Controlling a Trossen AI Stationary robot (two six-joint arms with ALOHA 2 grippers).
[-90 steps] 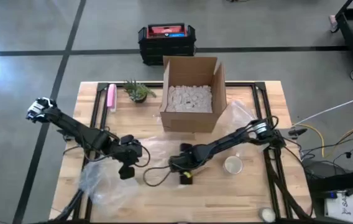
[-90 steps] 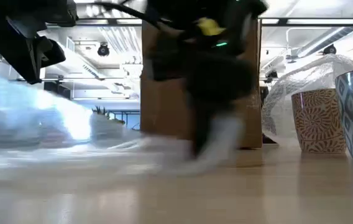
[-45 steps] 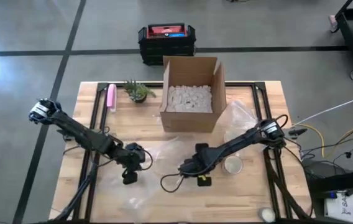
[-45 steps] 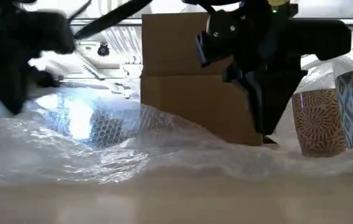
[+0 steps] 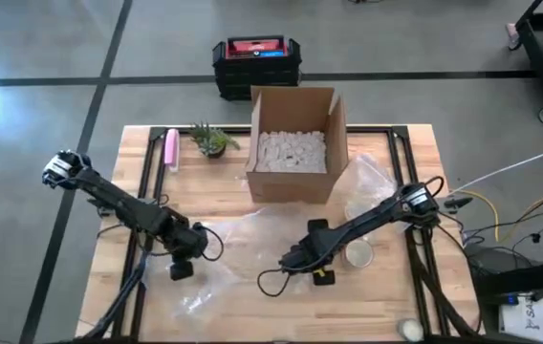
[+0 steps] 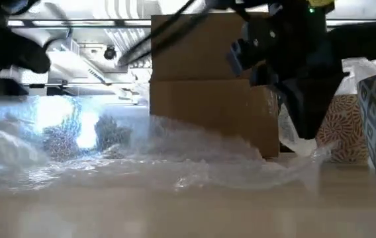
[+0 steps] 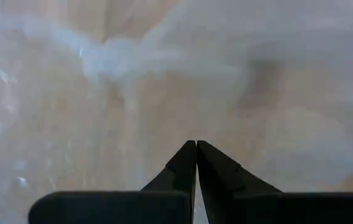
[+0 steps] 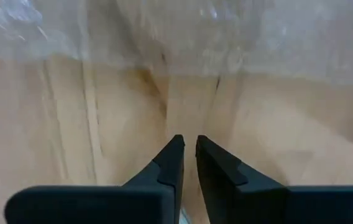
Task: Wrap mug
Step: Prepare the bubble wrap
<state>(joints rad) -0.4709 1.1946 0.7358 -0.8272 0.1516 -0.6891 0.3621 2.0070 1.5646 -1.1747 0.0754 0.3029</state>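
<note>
On the near half of the table (image 5: 415,172), a sheet of bubble wrap (image 5: 243,244) lay spread. The left tool (image 5: 178,270) was above its left part, fingers pressed together. The right tool (image 5: 321,277) was at the wrap's right edge, fingers nearly closed. The mug (image 5: 358,254) stood just right of it. Farther back stood a cardboard box (image 5: 295,143).

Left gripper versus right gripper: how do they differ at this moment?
The left gripper has its fingertips pressed together; the right gripper shows a thin gap between its tips. The left is above the left part of the bubble wrap; the right sits at its right edge, beside the mug. Both are low over the table.
</note>
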